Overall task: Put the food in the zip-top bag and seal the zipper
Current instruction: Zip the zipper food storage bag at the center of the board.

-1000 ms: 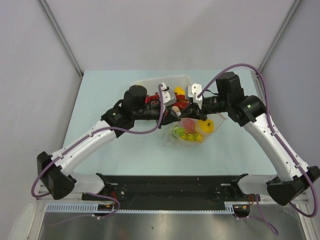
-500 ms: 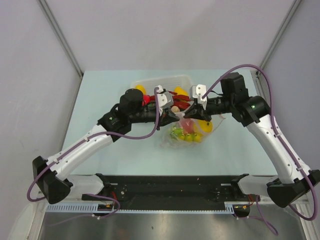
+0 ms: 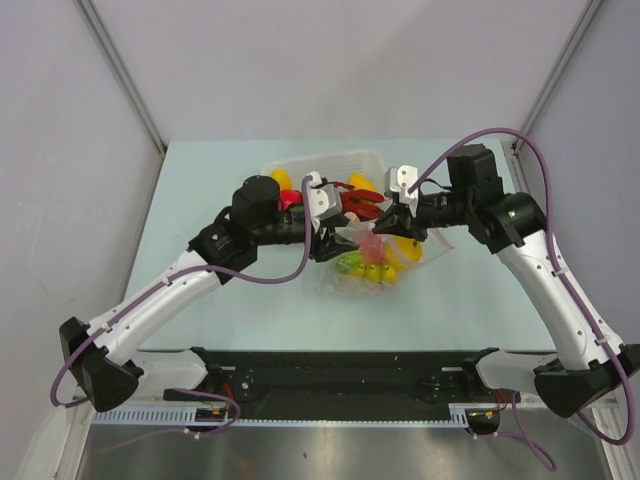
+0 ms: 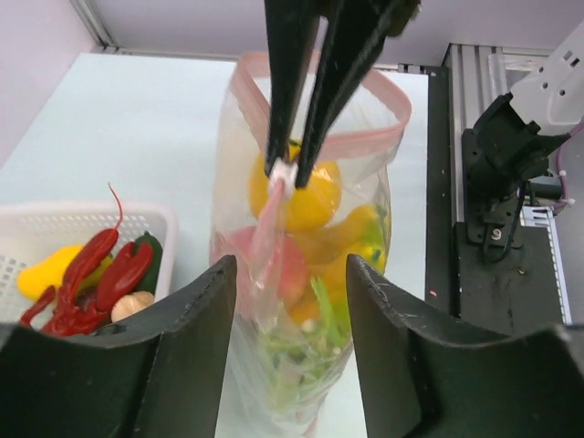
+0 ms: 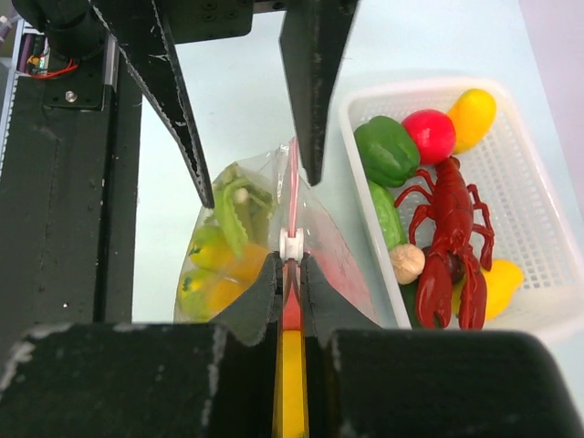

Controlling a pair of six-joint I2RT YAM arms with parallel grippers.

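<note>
- Pale blue-green table (image 3: 200, 300) between plain grey walls, with a black base rail (image 3: 340, 372) along its near edge, on the near side of the bag.
- Zip-top bag (image 3: 366, 262): clear and crinkled. Its bottom rests on the table and its top edge is raised between the two grippers.
- Food (image 4: 297, 196) inside the bag: a round yellow fruit uppermost, a pink piece beside it, and a green leafy stalk (image 4: 306, 360) at the bottom.
- Zipper (image 4: 370, 139): a pink-red strip along the bag's top edge. The stretch seen from the left wrist gapes in a loop, and a white slider (image 5: 291, 245) sits on the strip.
- Right gripper (image 5: 291, 265): near the middle of the bag, with its fingers pinched tight on the zipper at the slider.
- Left gripper (image 4: 290, 269): at the bag's left end, with its fingers spread wide to either side of the bag and gripping nothing. Whether they touch the plastic cannot be told.
- White basket (image 5: 538, 178): just beyond the bag. It holds a red lobster (image 5: 453, 205), green pepper (image 5: 385, 151), red tomato (image 5: 431, 135), cucumber (image 5: 388, 214), garlic bulb (image 5: 407, 263) and yellow fruit (image 5: 472, 108).
</note>
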